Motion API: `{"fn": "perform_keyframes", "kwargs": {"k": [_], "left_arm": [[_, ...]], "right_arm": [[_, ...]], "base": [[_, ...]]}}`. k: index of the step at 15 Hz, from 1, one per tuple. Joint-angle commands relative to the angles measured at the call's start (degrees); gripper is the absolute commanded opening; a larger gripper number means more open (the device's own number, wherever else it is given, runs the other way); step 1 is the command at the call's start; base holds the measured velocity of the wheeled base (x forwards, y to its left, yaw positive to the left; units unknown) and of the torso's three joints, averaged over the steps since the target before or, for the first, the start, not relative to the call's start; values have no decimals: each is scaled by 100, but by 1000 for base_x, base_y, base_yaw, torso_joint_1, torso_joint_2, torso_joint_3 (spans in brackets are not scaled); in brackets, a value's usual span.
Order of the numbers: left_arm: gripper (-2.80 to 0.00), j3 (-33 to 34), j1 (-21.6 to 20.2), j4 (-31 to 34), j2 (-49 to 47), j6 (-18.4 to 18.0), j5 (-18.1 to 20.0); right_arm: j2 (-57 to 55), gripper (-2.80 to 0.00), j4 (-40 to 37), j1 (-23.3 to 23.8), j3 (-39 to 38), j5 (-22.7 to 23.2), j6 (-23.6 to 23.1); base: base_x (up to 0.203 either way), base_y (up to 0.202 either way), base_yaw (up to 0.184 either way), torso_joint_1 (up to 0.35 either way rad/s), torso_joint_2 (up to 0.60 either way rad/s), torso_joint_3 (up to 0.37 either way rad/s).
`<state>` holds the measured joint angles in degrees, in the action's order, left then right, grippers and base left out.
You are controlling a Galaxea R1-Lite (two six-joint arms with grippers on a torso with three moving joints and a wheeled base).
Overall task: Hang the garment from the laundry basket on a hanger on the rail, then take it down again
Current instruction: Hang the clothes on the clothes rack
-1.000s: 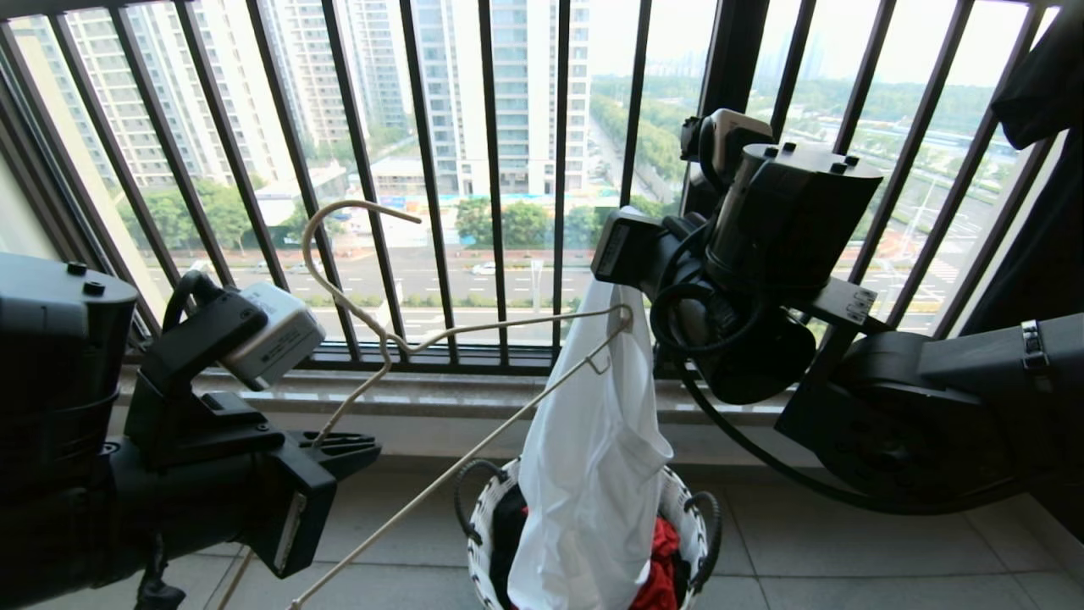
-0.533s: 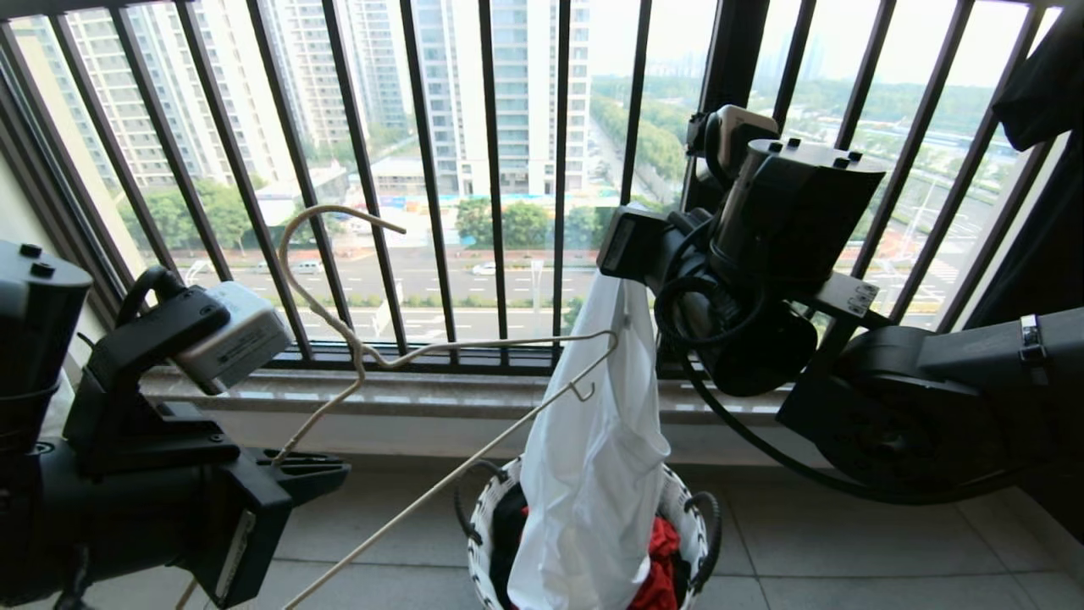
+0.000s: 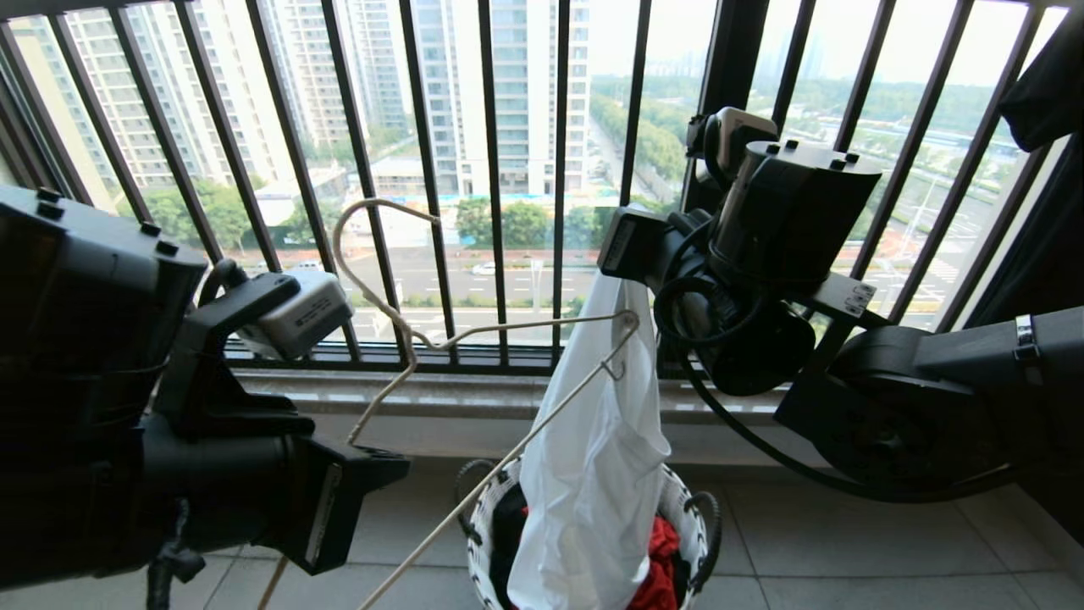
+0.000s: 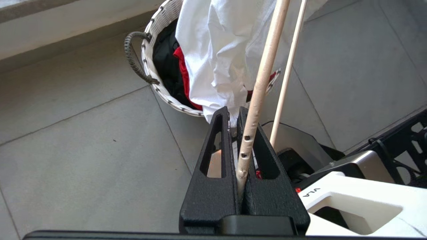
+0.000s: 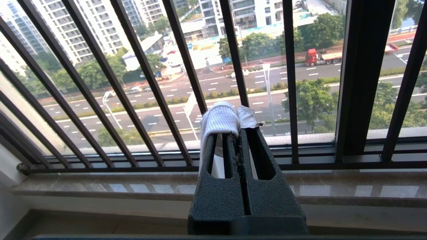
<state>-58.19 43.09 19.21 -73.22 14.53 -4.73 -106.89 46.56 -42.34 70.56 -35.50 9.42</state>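
Note:
The white garment [image 3: 593,474] hangs in a long bunch from my right gripper [image 3: 616,273], which is shut on its ribbed collar [image 5: 218,121]. Its lower end drops into the laundry basket [image 3: 479,517], which stands on the floor below it. My left gripper [image 3: 373,462] is shut on one thin arm of the cream hanger [image 3: 398,326], low on the left. In the left wrist view the hanger [image 4: 263,73] is clamped deep between the fingers of the left gripper [image 4: 233,116]. The hanger's far corner lies against the garment's upper part. The rail is out of view.
The black barred window railing [image 3: 491,169] and a stone sill [image 3: 423,394] stand close behind both arms. A red garment [image 3: 665,559] lies in the basket [image 4: 150,66]. Dark cloth [image 3: 1046,76] hangs at the top right. Grey floor tiles [image 3: 847,542] surround the basket.
My left arm swung left with the hanger, then came back right and now fills more of the view. The hanger's hook ends up slightly further right. The right arm and garment stayed still.

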Motion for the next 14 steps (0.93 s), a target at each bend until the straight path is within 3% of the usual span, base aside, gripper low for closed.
{"fn": "perform_keyframes", "kwargs": {"k": [1, 3, 6, 11, 14], "left_arm": [[-280, -159, 67, 9, -310, 255, -64], [-280, -167, 77, -8, -399, 270, -478], [-280, -141, 127, -14, -620, 244, -1404], [-280, -149, 126, -14, -416, 208, -1464], [-280, -140, 120, -14, -436, 192, -1805]], "right_arm": [[-8, -280, 38, -3, 2, -18, 1], [-8, -280, 38, -3, 10, -18, -1], [-8, -280, 38, 5, 10, -45, -2], [-5, -280, 38, 33, 54, -45, -2], [-25, -280, -52, 33, 28, -45, -19]], "base": [[0, 0, 0, 0, 0, 0], [0, 0, 0, 0, 0, 0], [0, 0, 0, 0, 0, 0], [0, 0, 0, 0, 0, 0], [0, 0, 0, 0, 0, 0]]}}
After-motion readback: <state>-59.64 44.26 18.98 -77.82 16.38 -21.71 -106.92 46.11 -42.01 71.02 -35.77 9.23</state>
